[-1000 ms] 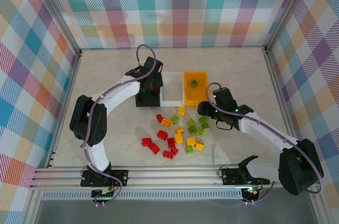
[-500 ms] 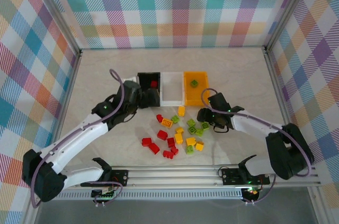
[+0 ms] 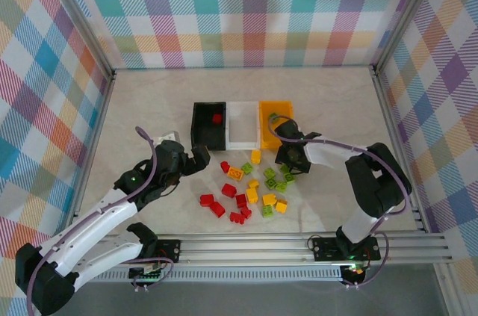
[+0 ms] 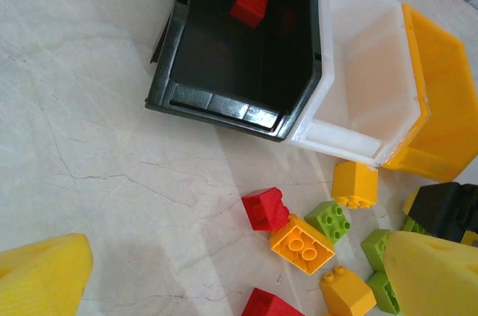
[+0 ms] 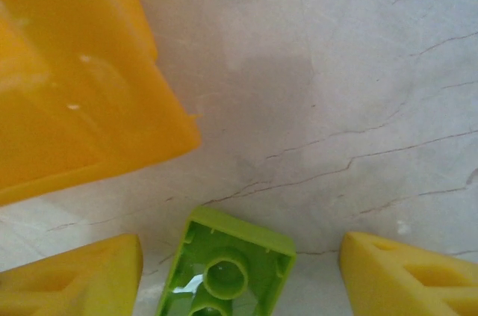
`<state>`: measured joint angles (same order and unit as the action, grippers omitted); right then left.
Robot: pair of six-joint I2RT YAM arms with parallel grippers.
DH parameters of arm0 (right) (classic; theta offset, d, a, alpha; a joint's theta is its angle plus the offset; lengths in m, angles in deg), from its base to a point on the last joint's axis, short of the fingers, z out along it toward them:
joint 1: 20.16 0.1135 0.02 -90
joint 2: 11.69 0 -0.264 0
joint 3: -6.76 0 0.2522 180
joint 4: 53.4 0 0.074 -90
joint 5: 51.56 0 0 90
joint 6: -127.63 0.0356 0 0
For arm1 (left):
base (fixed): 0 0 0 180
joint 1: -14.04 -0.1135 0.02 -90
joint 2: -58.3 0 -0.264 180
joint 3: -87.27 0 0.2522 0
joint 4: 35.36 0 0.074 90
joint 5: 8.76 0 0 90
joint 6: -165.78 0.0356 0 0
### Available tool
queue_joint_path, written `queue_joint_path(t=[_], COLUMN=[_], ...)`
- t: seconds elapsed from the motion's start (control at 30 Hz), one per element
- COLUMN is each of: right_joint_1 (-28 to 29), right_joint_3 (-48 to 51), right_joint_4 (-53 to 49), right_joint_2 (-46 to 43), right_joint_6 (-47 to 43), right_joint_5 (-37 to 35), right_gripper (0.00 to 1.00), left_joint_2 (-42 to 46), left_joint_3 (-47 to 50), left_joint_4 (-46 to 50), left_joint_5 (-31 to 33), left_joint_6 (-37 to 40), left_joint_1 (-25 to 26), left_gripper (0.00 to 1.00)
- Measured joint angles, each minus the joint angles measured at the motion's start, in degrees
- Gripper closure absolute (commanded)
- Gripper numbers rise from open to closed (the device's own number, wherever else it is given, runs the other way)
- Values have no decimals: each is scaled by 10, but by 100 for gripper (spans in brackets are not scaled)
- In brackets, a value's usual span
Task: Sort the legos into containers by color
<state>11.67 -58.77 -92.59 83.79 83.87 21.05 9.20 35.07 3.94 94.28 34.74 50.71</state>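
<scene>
Standing by the desk (image 3: 149,107), I see the three containers lined up side by side at the middle: the black bin (image 3: 200,128), the white bin (image 3: 243,135) and the orange bin (image 3: 267,131). Most of the legos (image 3: 250,189) lie loose in a scatter just in front of them. One red brick (image 4: 249,4) already lies inside the black bin, and the white bin looks bare, so the sorting seems barely begun.

The right fingers (image 3: 287,156) are down at the near corner of the orange bin. In the right wrist view they are spread apart on either side of a lime green brick (image 5: 228,267), which lies on the desk with its hollow underside up. There is a clear gap on one side, so they hold nothing yet. The step in hand looks like picking up this green piece. The next move would be to close squarely on it, lift it over a rim and let it go. I would guess the orange bin just beside it, though I cannot tell for certain which bin takes green.

The left fingers (image 3: 196,159) hang wide apart and empty near the front of the black bin. A red brick (image 4: 265,209) on the desk not far ahead looks a likely next pick for that arm.
</scene>
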Motion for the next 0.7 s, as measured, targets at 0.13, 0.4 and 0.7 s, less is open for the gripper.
queue_joint_path(t=[0.13,0.4,0.7], right_joint_1=[1,-2,-6], right_joint_3=[7,47,51], right_joint_4=[-4,13,-14], right_joint_2=[-3,-45,-209], right_joint_6=[5,-4,-78], right_joint_5=[-19,-21,-10], right_gripper=[54,73,74], left_joint_2=[-3,-8,-7], left_joint_3=[0,1,1], left_joint_4=[0,-1,0], left_joint_5=[1,-1,-12], left_joint_6=[-1,0,16], left_joint_1=[0,0,0], left_gripper=[0,0,0])
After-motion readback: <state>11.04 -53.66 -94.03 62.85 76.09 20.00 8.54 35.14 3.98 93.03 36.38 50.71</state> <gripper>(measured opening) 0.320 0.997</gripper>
